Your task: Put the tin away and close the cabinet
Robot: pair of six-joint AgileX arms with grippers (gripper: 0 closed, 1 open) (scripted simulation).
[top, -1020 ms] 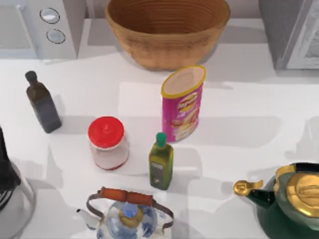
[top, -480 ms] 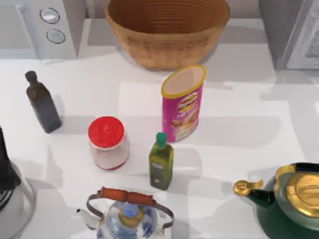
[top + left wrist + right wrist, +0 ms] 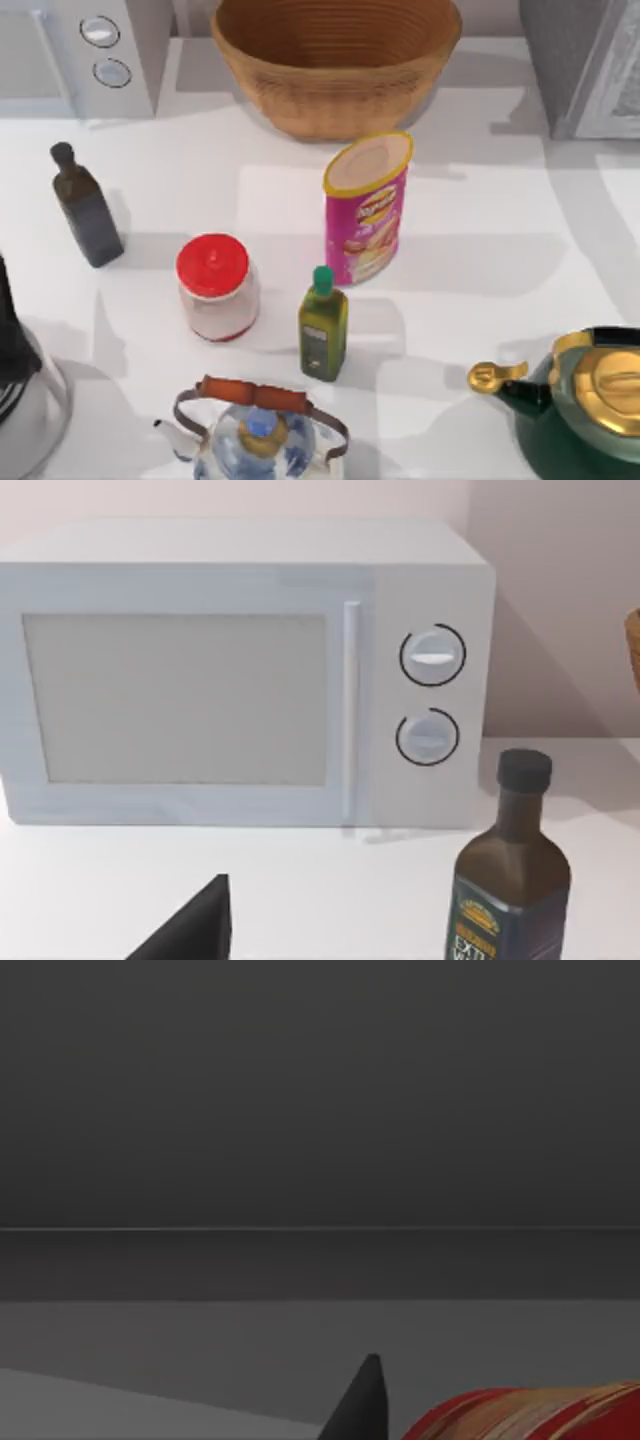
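Your top view looks down at an angle on the table [image 3: 500, 200]. Your left wrist camera sits low, facing the microwave [image 3: 240, 670] and dark bottle [image 3: 512, 870], both shared with the top view's upper left. Your right wrist view is dark.

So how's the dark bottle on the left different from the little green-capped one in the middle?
The dark bottle has a black cap and near-black body; the green-capped bottle is olive green with a lighter label. The dark bottle stands near the microwave on the table's left; the green-capped bottle stands between the red-lidded jar and the chips can. Both are upright.
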